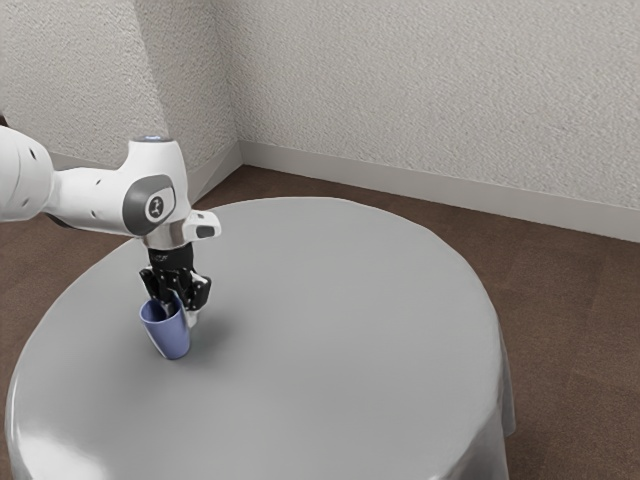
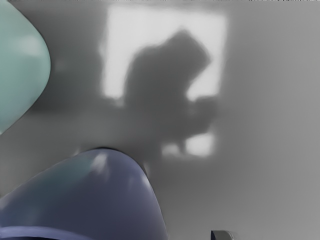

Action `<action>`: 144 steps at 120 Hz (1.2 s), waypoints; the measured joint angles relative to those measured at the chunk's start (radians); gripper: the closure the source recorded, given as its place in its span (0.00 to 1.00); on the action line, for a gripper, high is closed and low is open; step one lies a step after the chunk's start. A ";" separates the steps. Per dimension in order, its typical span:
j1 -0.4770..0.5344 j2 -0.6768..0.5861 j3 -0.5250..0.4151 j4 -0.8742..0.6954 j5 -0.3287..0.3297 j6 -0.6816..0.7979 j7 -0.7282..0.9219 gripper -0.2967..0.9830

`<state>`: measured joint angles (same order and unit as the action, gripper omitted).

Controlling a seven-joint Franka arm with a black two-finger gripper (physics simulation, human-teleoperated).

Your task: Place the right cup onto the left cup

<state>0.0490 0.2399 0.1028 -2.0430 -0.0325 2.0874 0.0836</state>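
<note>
Gripper (image 1: pixel 179 304): black, low at the rim of the blue cup; apart, together or clamped, cannot tell.
Blue cup (image 1: pixel 170 335): directly under the hand, rim toward eleven o'clock in the exterior view; whether truly tilted or clear of the cloth, cannot tell.
Green cup (image 2: pixel 20 65): pale, close by the blue one. Which of the two is the right cup, cannot tell.
Risks, as judged: a poor hold on the sloping wall, letting the cup slip or swing; a low sideways move, knocking its neighbour over; an off-centre release, leaving the stack crooked.
Arm (image 1: pixel 95 198): white, from ten o'clock.
Tablecloth (image 1: pixel 330 330): grey, smooth, round-topped, glossy toward seven o'clock; carries a bright patch (image 2: pixel 215 30) and a dark shadow (image 2: pixel 160 75).
Room: brown floor (image 1: pixel 570 340); pale baseboard (image 1: pixel 400 180); rough off-white wall (image 1: pixel 420 80), its corner at eleven o'clock.
</note>
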 joint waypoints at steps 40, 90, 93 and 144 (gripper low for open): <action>0.001 -0.001 0.000 0.002 0.006 0.006 0.012 0.79; -0.009 -0.014 -0.012 0.003 0.010 0.007 0.017 0.84; -0.010 -0.017 -0.012 0.003 0.010 0.007 0.017 0.84; -0.018 -0.129 -0.065 0.025 0.015 -0.045 0.016 0.84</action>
<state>0.0306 0.1105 0.0377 -2.0175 -0.0179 2.0420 0.0991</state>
